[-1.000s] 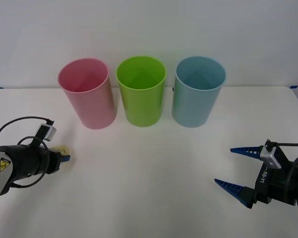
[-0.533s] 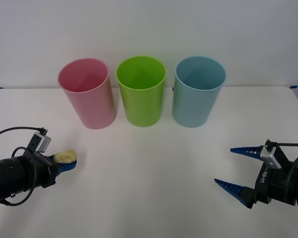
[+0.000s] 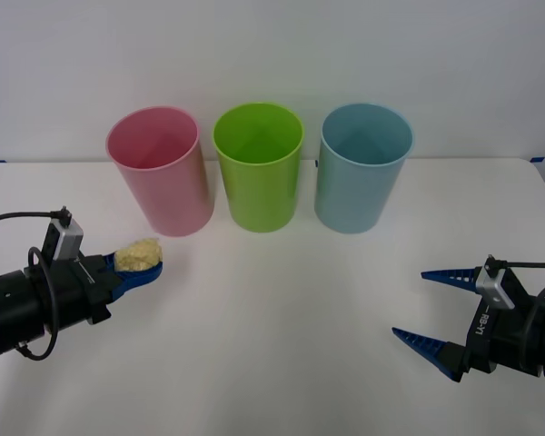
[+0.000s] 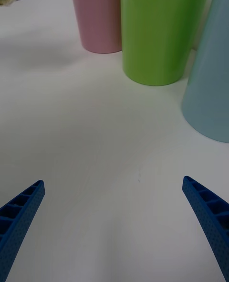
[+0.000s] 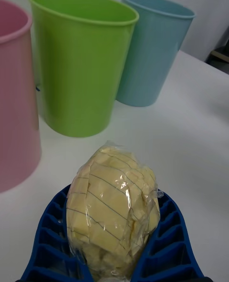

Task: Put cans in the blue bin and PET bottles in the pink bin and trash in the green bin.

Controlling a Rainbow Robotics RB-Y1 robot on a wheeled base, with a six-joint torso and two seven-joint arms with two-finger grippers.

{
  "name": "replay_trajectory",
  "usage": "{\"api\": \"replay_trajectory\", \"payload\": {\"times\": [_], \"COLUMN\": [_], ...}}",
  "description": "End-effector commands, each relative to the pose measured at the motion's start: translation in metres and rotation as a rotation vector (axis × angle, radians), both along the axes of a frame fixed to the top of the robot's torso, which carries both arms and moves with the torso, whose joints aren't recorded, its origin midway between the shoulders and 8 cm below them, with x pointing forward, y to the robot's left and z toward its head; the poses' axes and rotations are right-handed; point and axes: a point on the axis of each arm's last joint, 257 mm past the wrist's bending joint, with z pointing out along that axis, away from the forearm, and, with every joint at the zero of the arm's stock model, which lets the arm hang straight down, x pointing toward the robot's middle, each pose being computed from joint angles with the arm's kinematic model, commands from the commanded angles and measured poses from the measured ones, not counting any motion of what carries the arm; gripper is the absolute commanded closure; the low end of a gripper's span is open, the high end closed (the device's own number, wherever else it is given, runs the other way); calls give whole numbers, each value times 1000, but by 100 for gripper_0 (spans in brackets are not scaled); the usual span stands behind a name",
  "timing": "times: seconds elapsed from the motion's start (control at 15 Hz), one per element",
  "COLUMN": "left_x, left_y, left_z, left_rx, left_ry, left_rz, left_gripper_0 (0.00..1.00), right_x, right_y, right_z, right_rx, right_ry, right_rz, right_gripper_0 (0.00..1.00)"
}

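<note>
Here the trash point(image 3: 138, 254), a pale yellow crumpled ball wrapped in clear film, is held clamped between the blue ribbed fingers of the left gripper point(image 3: 134, 270), raised off the white table point(image 3: 282, 318) at the robot's left. It sits in front of the pink bin point(image 3: 160, 173), near that bin's base but apart from it. In the left wrist view the ball point(image 5: 112, 203) is seen bulging up out of the closed fingers point(image 5: 164, 244), with lined paper visible under the film.

Behind it, three bins are lined up along the far side of the table: the pink one at the left, the green bin point(image 3: 258, 168) in the middle, and the blue bin point(image 3: 361, 170) at the right. All three stand upright, close to one another, with open mouths.

The right gripper point(image 3: 425, 307) is held low over the table at the robot's right, well apart from the bins, its fingers point(image 4: 210, 217) spread wide and grasping nothing.
</note>
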Motion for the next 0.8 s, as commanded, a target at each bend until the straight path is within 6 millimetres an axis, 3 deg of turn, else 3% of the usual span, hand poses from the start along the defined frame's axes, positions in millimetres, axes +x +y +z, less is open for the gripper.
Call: {"api": "replay_trajectory", "payload": {"times": [0.07, 0.27, 0.67, 0.8], "left_x": [9, 21, 41, 55], "left_y": [-18, -34, -46, -55], "left_z": [35, 66, 152, 167], "left_rx": [-87, -167, -237, -236], "left_ry": [-69, -106, -242, -274], "left_rz": [-31, -32, 28, 49], "left_gripper_0": [100, 100, 100, 100], "right_x": [0, 0, 0, 0], "right_y": [0, 0, 0, 0], "right_z": [0, 0, 0, 0], "right_rx": [0, 0, 0, 0], "right_ry": [0, 0, 0, 0], "right_rz": [0, 0, 0, 0], "right_gripper_0": [0, 0, 0, 0]}}
